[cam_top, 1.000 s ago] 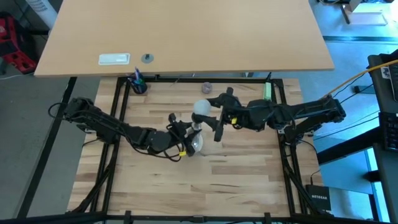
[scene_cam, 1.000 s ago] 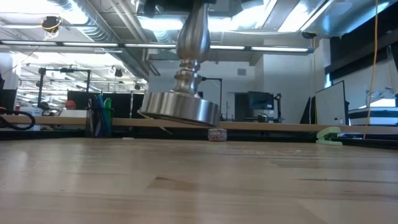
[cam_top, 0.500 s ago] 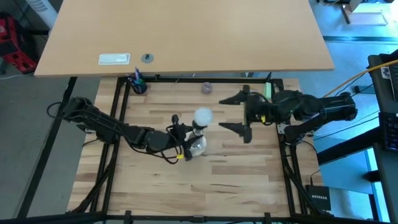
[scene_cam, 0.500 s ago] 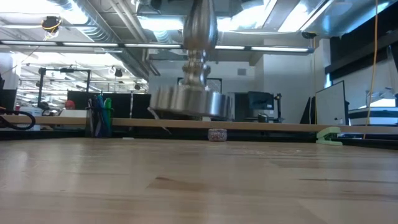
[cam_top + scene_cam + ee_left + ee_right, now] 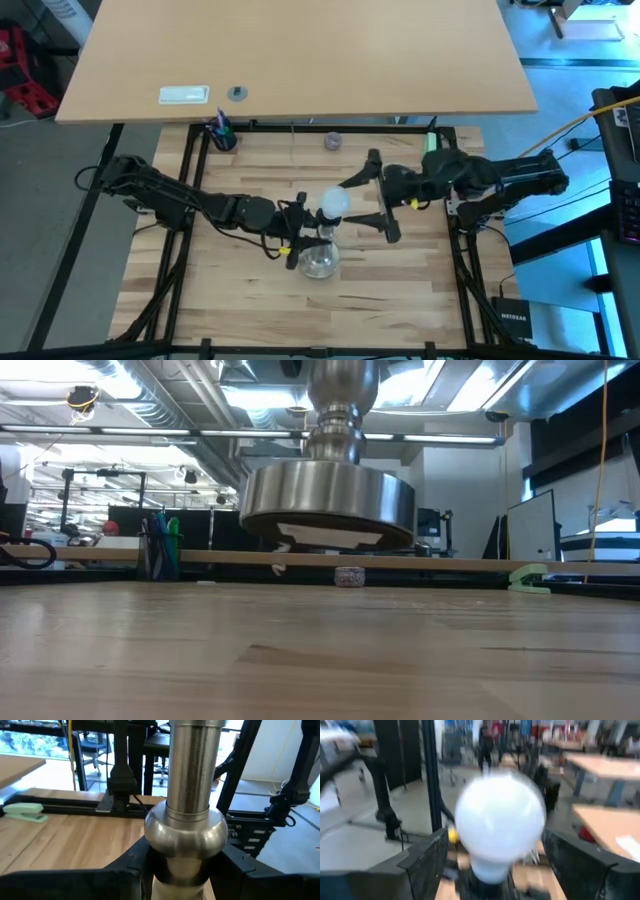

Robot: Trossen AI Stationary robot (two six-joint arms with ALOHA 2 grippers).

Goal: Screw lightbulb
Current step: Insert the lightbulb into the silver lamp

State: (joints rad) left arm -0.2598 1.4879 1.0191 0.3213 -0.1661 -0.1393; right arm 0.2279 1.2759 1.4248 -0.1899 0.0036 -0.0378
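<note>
A silvery stand (image 5: pixel 318 258) with a round base (image 5: pixel 328 510) hangs above the wooden table near its middle. The white frosted lightbulb (image 5: pixel 333 203) sits on its top end. My left gripper (image 5: pixel 295 228) reaches in from the left and is shut on the stand's stem. My right gripper (image 5: pixel 368 205) is open. It comes level from the right, and its fingers stand on either side of the lightbulb (image 5: pixel 500 820) without touching it. My left gripper pinches the stand's stem just below its round bulge (image 5: pixel 182 872) between its two fingers. The fingers come almost level from the table's left and lie across the stem. The stand is lifted clear of the table and tilted, base toward the near edge, bulb end up.
A small greyish knob (image 5: pixel 332 141) lies near the far edge, a cup of pens (image 5: pixel 222 135) at the far left, and a green clip (image 5: pixel 430 147) at the far right. A black frame (image 5: pixel 190 180) runs round the table, with a light desk (image 5: pixel 300 50) beyond it.
My right gripper drew away from the lightbulb toward the right edge, then came back with its fingers on either side of it. My left gripper turned, and the stand it holds swung toward the near edge, its base coming closer to the low camera.
</note>
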